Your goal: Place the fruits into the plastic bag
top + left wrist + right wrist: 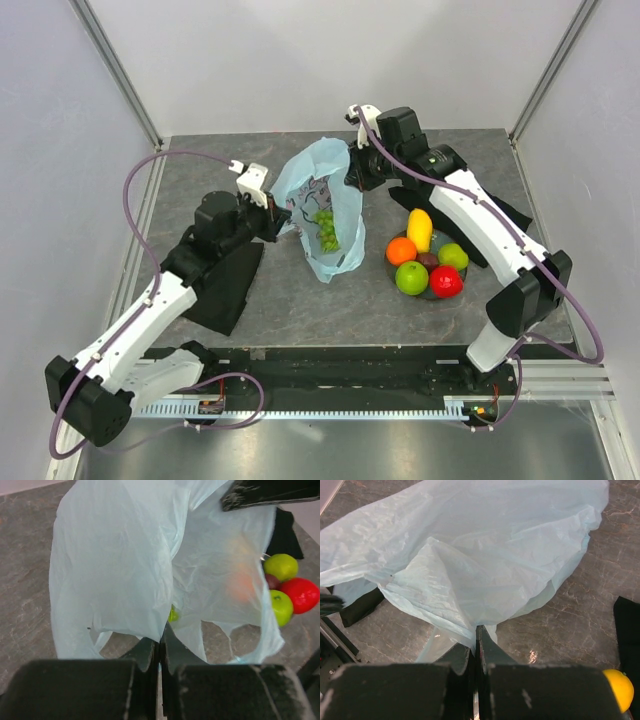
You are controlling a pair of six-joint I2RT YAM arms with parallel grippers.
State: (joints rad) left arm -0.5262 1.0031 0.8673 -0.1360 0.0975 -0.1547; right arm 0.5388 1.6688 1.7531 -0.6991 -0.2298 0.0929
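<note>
The light-blue plastic bag [325,215] is held up between both arms at mid table, its mouth spread. The green grape bunch [326,229] lies inside it. My left gripper [283,217] is shut on the bag's left edge [125,570]. My right gripper [352,178] is shut on the bag's right edge [470,565]. On the grey-blue plate [429,293] to the right sit the yellow oblong fruit [420,229], the orange [401,250], two green apples [411,278], the red apple [446,281] and the dark purple fruit [428,262].
A black cloth [220,290] lies under the left arm and another [500,215] under the right arm. Metal frame posts stand at the table's back corners. A cable rail [330,405] runs along the near edge.
</note>
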